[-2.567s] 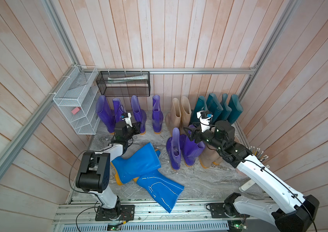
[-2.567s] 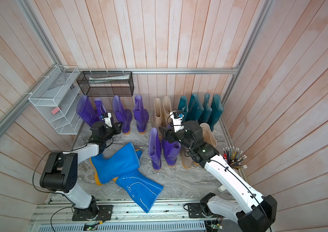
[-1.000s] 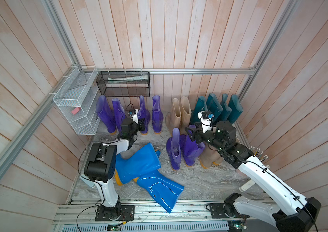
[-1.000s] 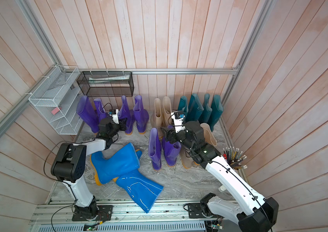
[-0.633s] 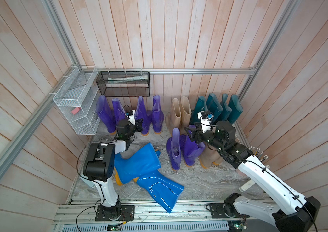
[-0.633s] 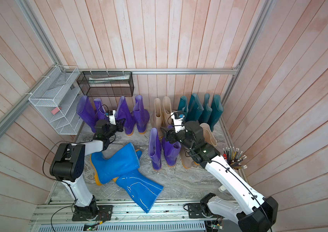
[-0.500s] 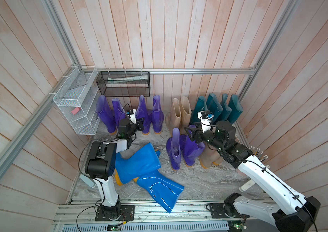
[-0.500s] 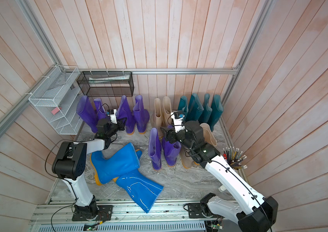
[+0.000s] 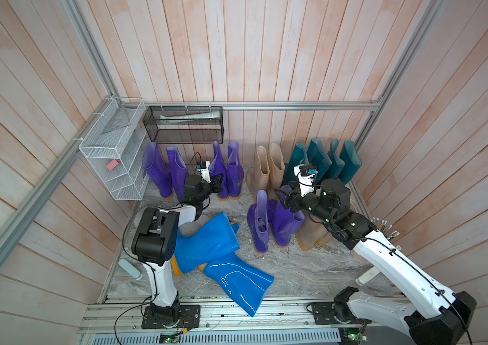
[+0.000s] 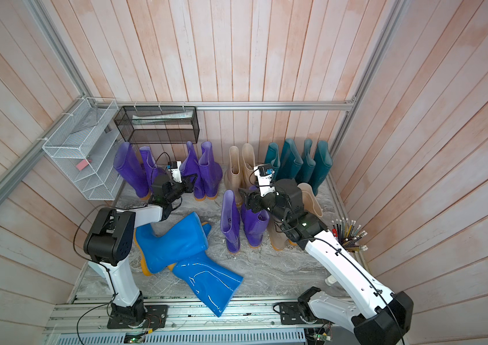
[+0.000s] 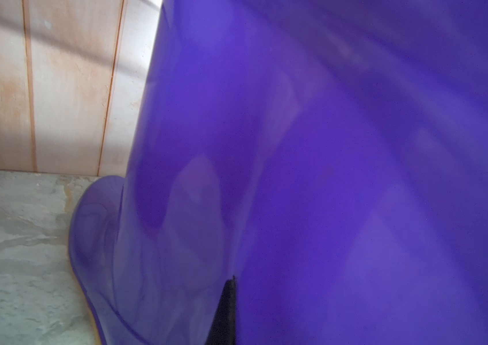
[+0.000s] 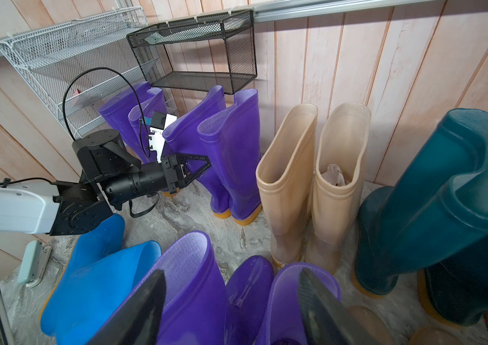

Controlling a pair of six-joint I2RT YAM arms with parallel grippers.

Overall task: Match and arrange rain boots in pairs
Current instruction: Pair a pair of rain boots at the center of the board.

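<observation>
Along the back wall of the table, four purple boots (image 9: 177, 170), a beige pair (image 9: 266, 170) and four teal boots (image 9: 320, 161) stand upright. Your left claw (image 12: 195, 168) is at the shaft of the third purple boot (image 12: 189, 131); I cannot tell if it pinches it. Your right claw (image 12: 233, 307) is spread wide and holds nothing, just above two purple boots in the middle (image 9: 269, 227). Two blue boots (image 9: 207, 239) lie flat on the table.

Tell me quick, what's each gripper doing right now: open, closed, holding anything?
Left gripper: almost closed beside a translucent purple rubber rain boot in the back row.
Right gripper: open above the front purple boots, holding nothing.
</observation>
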